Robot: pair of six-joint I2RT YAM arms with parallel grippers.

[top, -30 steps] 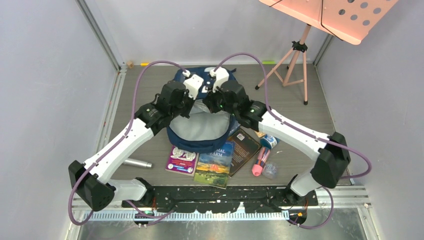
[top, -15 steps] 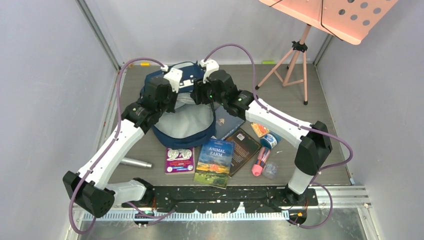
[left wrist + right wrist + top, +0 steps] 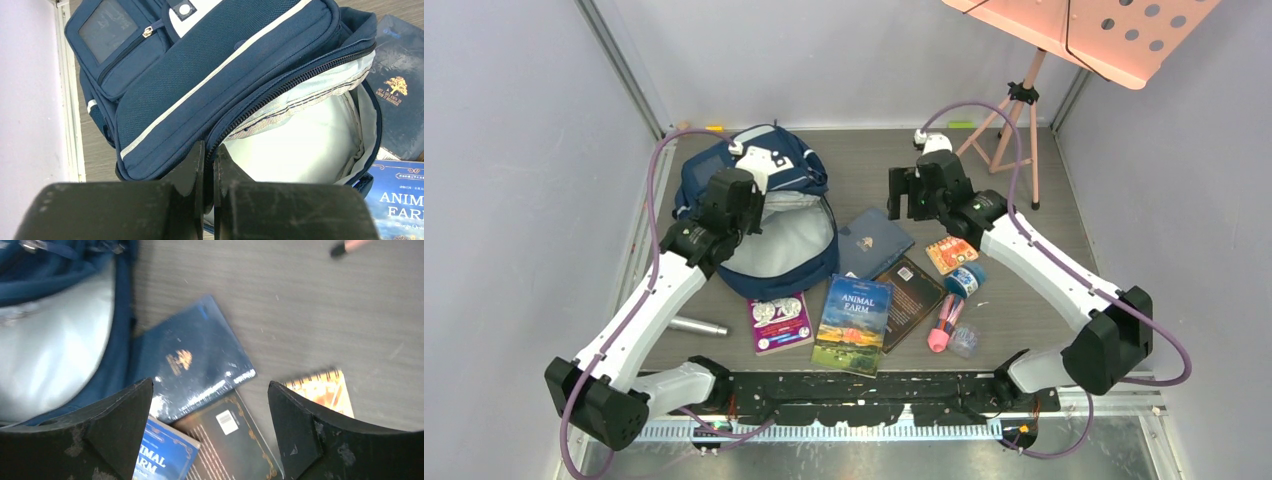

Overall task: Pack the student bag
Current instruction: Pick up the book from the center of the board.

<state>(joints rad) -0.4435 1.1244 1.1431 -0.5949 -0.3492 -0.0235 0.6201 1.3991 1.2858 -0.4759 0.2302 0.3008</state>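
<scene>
**Student bag (image 3: 789,240) gripped at its opening rim by the left gripper (image 3: 209,150); right gripper (image 3: 210,390) released.**

Top view: the student bag lay on the table (image 3: 864,165) in the upper left of the frame, main compartment unzipped and grey lining exposed. The left gripper sat over its upper part, and the right gripper hung right of centre, apart from the bag. A dark blue book (image 3: 874,242) lay just beside the bag's right edge, and the Animal Farm book (image 3: 854,325) lay below that.
Left wrist view: the fingers (image 3: 192,165) were clenched on the rim of the bag's opening at lower centre, and the front pocket filled the upper left.
Right wrist view: the fingers (image 3: 125,410) stood wide apart and held nothing. The dark blue book showed at centre frame, the bag at the left edge.
</scene>
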